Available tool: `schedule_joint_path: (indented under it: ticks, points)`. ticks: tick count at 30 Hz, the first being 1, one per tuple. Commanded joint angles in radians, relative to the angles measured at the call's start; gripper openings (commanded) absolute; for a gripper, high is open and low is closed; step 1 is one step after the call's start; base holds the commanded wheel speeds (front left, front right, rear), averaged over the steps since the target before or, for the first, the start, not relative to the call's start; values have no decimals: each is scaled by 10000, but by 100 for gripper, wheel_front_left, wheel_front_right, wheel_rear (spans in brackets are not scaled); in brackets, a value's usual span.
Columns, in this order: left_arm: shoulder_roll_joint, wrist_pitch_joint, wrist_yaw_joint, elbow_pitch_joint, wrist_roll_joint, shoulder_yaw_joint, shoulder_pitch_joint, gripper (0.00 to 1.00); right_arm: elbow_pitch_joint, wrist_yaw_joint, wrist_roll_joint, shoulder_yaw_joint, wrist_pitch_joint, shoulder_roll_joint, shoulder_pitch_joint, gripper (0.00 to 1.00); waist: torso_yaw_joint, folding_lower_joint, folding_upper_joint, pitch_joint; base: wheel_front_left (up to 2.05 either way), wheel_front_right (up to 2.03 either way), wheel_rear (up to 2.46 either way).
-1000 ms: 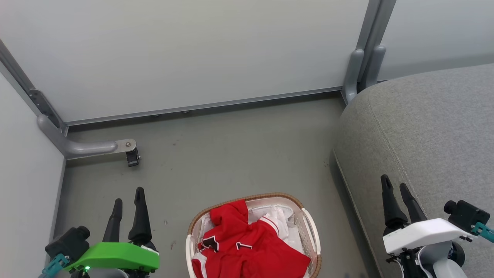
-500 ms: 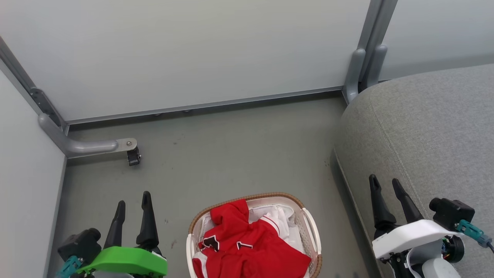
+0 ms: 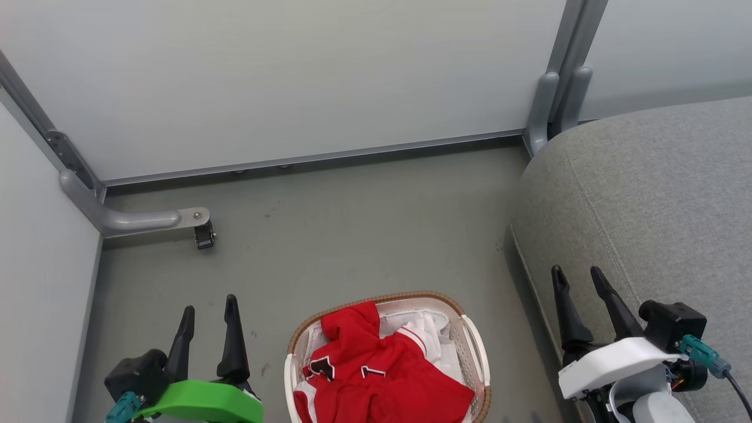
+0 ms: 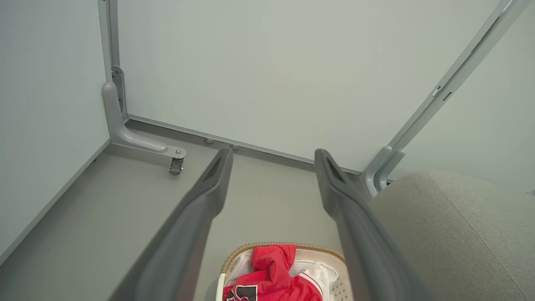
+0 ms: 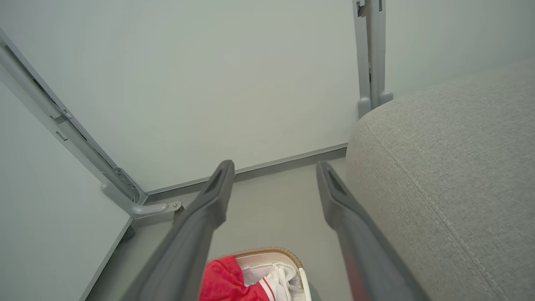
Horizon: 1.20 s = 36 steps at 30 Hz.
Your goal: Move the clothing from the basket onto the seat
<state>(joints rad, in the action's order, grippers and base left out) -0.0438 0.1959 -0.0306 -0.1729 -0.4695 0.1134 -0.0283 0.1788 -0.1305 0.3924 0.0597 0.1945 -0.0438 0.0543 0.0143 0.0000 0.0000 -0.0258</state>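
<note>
Over the last second both arms have drifted inward toward the middle of the frame, while the bracket on the far wall and the basket (image 3: 385, 297) have hardly shifted in the head view, so this is the arms moving and not the camera. The left pincer (image 3: 210, 305), at the lower left, has slid rightward and sunk a little lower in the picture. The right pincer (image 3: 577, 272), at the lower right, has slid leftward off the front of the seat (image 3: 658, 205) toward its rounded edge. Both pincers stand wide with nothing between the fingers, and that has not changed. The clothing (image 3: 376, 364) lies heaped in the basket at the bottom centre of the frame, a red mound with striped trim and lettered patches draped over some white material at the basket's right side. The basket sits on the floor (image 3: 352, 235), apart from the seat that fills the right of the picture. Each wrist view looks between its own spread fingers mostly at the wall and floor ahead, with the basket's far rim and part of the red heap at the bottom edge. I read this as the opening approach: no garment has been touched or lifted, nothing lies on the seat, and the whole transfer is still to do. The arms look set to close on the basket from either side, though which one will reach in cannot be told.
</note>
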Motion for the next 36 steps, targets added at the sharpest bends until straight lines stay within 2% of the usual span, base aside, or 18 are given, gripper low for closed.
schedule_joint_path:
  ticks: [1, 28, 36]
  points:
    - [-76, 102, 38, 14, 284, 38, -67, 100, -108, -3, -247, 27, 117, -58, 101, 100, 0, 0, 0, -4, 0, 0, 0]
    - [-91, 626, 157, -225, 2031, 411, -351, 100, -209, -2, -2287, 411, 629, -87, -135, 100, 3, 0, 0, 105, 0, 0, 0]
    - [-95, 702, 165, -287, 2251, 500, -422, 100, -227, -2, -2625, 487, 721, -93, -169, 100, 5, 0, 0, 112, 0, 0, 0]
